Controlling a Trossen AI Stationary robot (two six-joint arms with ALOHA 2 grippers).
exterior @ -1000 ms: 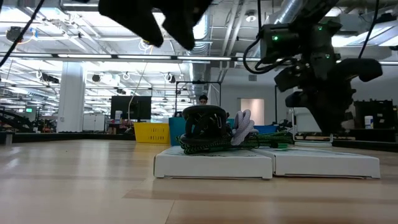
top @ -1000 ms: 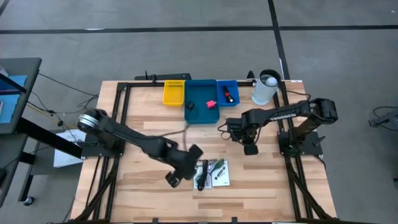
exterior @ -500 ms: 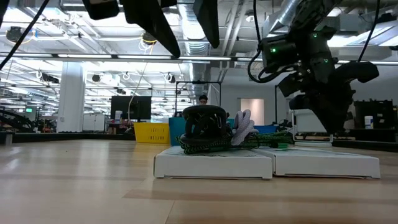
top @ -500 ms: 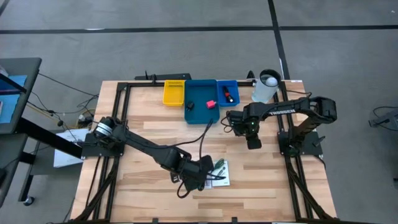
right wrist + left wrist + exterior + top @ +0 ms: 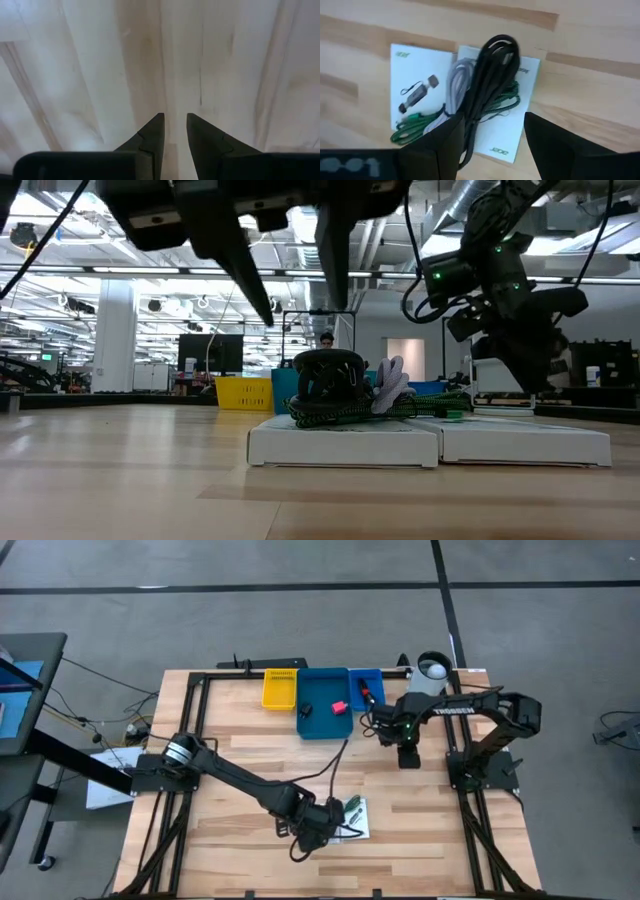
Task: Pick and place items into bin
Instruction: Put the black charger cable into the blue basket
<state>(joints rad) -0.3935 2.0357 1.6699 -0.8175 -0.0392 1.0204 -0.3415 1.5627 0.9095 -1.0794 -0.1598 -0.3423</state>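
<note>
A pink-red block [image 5: 339, 707] already sits in the blue bin [image 5: 318, 722], while the left gripper [image 5: 492, 137] hangs half open and empty over the cable bundle [image 5: 487, 85] on the white cards [image 5: 417, 87], and the right gripper [image 5: 174, 131], narrowly parted, holds nothing.

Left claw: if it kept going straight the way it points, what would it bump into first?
Probably the black cable bundled on the white cards. The open left claw hovers above it, fingers either side, though the gap between them is hard to judge.

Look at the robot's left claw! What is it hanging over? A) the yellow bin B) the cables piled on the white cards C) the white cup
B: the left gripper hangs open above the black cable and green cable lying on the white cards.
</note>
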